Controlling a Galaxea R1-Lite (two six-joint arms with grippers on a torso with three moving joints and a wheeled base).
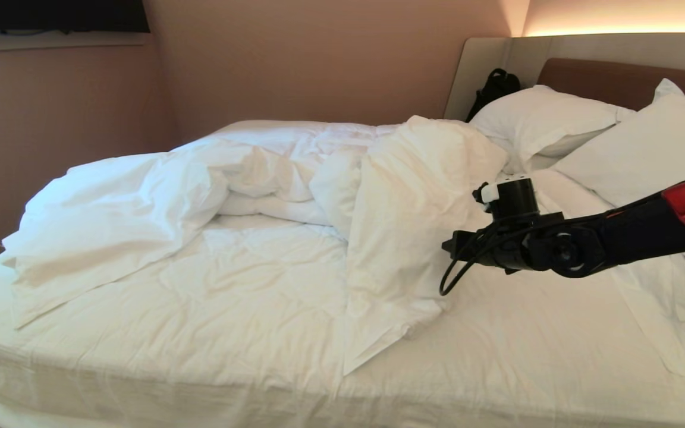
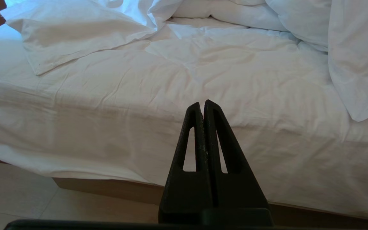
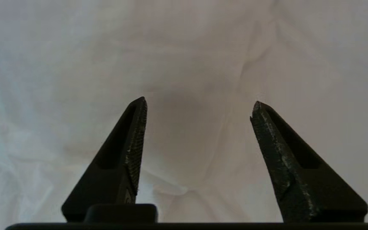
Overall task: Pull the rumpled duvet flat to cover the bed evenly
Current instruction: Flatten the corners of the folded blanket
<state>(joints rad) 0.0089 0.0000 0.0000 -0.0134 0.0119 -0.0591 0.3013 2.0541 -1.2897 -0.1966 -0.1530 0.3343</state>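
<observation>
The white duvet (image 1: 414,196) lies rumpled on the bed (image 1: 616,77), with one thick fold heaped up the middle and another flap thrown back at the left (image 1: 116,208). My right arm (image 1: 515,244) reaches in from the right, up against the middle fold. In its wrist view the right gripper (image 3: 198,105) stands open, close over wrinkled duvet fabric (image 3: 196,64), with nothing between its fingers. My left gripper (image 2: 202,103) is shut and empty. It hangs off the bed's near side, pointing at the cover (image 2: 139,105) draped over the brown base (image 2: 107,188).
Two white pillows (image 1: 544,122) (image 1: 646,148) lean on the headboard at the right. A black bag (image 1: 491,89) stands behind them by the wall. A pink wall (image 1: 51,119) runs close along the bed's far left. Beige floor (image 2: 18,198) shows below the bed.
</observation>
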